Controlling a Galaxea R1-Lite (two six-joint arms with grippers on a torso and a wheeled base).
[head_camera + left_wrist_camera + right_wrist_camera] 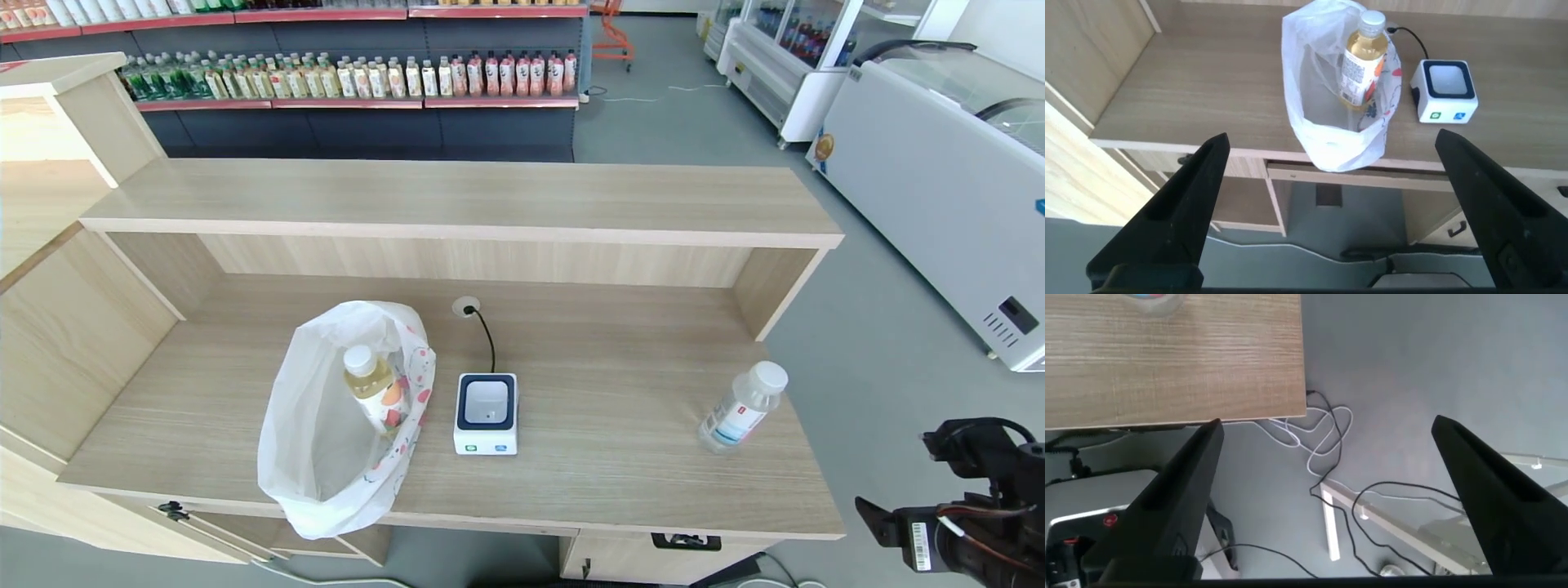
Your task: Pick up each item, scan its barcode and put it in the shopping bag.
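left gripper (1331, 216): jaws spread wide with nothing between them. It hangs off the counter's front edge, above the top.
counter: light wood-grain checkout counter (620, 441) with a raised back shelf. Its front edge lies ahead of both sets of jaws.
bag: white plastic shopping bag with a red-and-pink print (318, 441), mouth open. It stands at the counter's front edge, straight ahead of the left jaws on their centre line, well apart from the fingertips.
bottle in bag: yellow tea bottle with a white cap (369, 390), upright inside the bag on its scanner side. It is beyond the left jaws, not within them.
scanner: white square box scanner with a dark-framed window on top (486, 412), just beside the bag on the side toward the right arm. It is ahead of the left jaws, off their centre line.
cable: thin black cable (488, 335) runs from the scanner's back to a round port in the counter top (466, 307).
water bottle: clear plastic bottle with a white cap and a red-and-blue label (741, 408), standing near the counter's right end, well apart from the scanner. It is ahead of the right jaws and outside them.
right gripper (1327, 506): jaws wide apart and empty, off the counter's right front corner. Grey floor with loose white and black cables (1327, 441) lies beyond the fingertips.
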